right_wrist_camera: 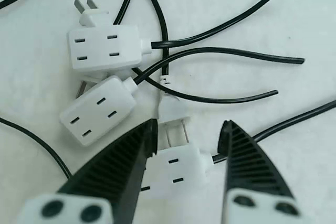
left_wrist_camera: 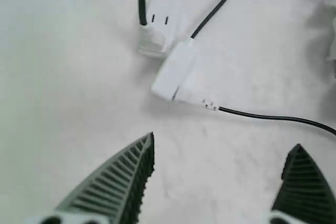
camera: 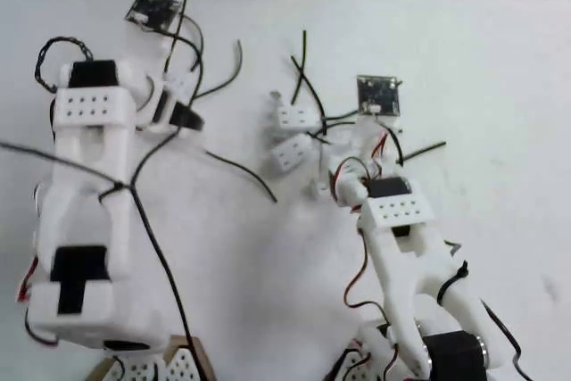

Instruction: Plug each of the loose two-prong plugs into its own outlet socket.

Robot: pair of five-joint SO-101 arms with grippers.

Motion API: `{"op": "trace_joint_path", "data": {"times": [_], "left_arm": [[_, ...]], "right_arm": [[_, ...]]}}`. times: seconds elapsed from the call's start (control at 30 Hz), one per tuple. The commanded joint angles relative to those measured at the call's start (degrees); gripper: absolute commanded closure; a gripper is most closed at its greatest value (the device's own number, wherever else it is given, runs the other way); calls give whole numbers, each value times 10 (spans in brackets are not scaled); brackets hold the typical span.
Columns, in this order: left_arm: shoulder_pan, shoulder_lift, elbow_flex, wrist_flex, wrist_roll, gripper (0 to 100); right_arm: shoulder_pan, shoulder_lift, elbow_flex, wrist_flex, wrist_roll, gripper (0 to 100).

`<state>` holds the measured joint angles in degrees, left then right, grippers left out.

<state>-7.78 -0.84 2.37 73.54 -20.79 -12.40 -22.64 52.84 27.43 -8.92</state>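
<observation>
Two grippers stand over a white table, both with fingers spread and gripping nothing. Between the fingers of the right gripper lies a two-prong plug, its prongs at the edge of an outlet socket. The left gripper hovers near a second socket, apart from it.

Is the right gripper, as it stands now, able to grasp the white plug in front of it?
Probably yes. The right gripper is open and straddles the white plug. Nothing covers the plug, though a black cord crosses close behind it.
</observation>
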Motion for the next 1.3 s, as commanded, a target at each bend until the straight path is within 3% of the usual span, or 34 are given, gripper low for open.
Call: {"op": "trace_joint_path", "data": {"times": [0.0, 0.33, 0.6, 1.0, 1.27], "left_arm": [[21, -145, 76, 6, 8, 627], [-73, -406, 357, -7, 9, 627], [-109, -432, 549, -136, 10, 629], [-109, -433, 658, -241, 39, 630], [-111, -435, 663, -244, 38, 631]], "right_arm": [[1, -3, -36, 25, -6, 804], [1, -3, -151, 177, 48, 804], [-32, 90, -254, 252, 113, 805], [-36, 397, -522, 337, 142, 805], [-36, 494, -631, 431, 137, 805]]}}
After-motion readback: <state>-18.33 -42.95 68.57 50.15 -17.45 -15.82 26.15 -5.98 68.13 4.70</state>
